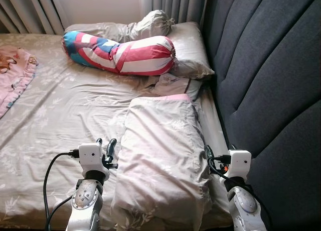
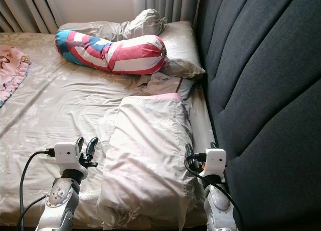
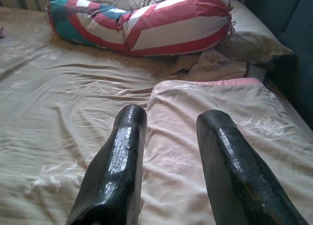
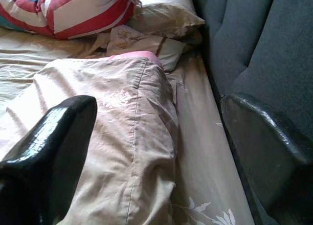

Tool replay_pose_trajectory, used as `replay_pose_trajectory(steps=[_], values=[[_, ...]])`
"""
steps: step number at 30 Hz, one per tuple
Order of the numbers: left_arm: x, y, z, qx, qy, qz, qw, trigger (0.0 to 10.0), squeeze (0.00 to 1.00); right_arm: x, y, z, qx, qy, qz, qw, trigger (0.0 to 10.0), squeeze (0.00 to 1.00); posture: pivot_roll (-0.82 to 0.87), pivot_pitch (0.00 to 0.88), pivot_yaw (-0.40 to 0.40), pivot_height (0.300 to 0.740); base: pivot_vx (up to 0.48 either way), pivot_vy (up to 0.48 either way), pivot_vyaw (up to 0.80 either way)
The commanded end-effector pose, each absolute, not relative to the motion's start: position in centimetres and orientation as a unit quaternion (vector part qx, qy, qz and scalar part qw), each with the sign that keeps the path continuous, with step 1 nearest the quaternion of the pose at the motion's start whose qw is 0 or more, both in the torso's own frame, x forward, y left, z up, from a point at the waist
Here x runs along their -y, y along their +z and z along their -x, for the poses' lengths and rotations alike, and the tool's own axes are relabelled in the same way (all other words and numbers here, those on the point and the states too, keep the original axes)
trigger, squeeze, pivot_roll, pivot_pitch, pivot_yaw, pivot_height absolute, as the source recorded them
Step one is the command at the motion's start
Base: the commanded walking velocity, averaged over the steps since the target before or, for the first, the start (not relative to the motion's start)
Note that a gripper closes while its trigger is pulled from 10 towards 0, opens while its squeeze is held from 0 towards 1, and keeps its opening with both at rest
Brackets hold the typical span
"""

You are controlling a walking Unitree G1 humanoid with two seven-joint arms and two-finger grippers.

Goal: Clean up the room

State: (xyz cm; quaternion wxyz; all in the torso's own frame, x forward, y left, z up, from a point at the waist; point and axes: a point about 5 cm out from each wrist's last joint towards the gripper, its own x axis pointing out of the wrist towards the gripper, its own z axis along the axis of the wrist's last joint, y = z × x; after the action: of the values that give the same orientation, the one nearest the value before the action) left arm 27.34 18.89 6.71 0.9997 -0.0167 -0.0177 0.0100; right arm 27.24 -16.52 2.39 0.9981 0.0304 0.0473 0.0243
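A long beige pillow [image 1: 163, 158] with a pink inner edge lies lengthwise on the bed [image 1: 70, 115], close to the headboard. My left gripper [image 1: 105, 146] is open and hovers over the sheet at the pillow's left edge; in the left wrist view its fingers [image 3: 120, 161] point along the pillow [image 3: 215, 132]. On the pillow's right side, my right gripper [image 2: 200, 148] is open wide in the gap between pillow and headboard. The right wrist view has the pillow's right edge and a strip of bare sheet between its fingers [image 4: 54, 146].
A red, white and blue striped bolster [image 1: 120, 52] lies across the head of the bed, in front of beige pillows [image 1: 188, 47] and crumpled cloth [image 1: 173, 84]. A pink blanket [image 1: 15, 75] sits at the left. The dark grey padded headboard [image 1: 271, 80] walls the right side.
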Motion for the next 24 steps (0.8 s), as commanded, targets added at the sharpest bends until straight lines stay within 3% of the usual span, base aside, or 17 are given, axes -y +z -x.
replay_pose_trajectory(steps=[1,24], values=[[-18.61,6.36,-27.12,0.009,0.006,0.016,1.0,10.0,0.0,16.72,2.0,-26.92,-0.058,0.025,-0.023,0.998,10.0,0.0,-0.06,0.021,-0.071,0.705,0.0,0.0,0.0],[-18.5,6.22,-27.18,-0.002,0.002,0.011,1.0,10.0,0.0,16.08,1.24,-26.73,-0.087,0.041,-0.02,0.995,10.0,0.0,-0.06,0.074,-0.076,0.68,0.0,0.0,0.0]])
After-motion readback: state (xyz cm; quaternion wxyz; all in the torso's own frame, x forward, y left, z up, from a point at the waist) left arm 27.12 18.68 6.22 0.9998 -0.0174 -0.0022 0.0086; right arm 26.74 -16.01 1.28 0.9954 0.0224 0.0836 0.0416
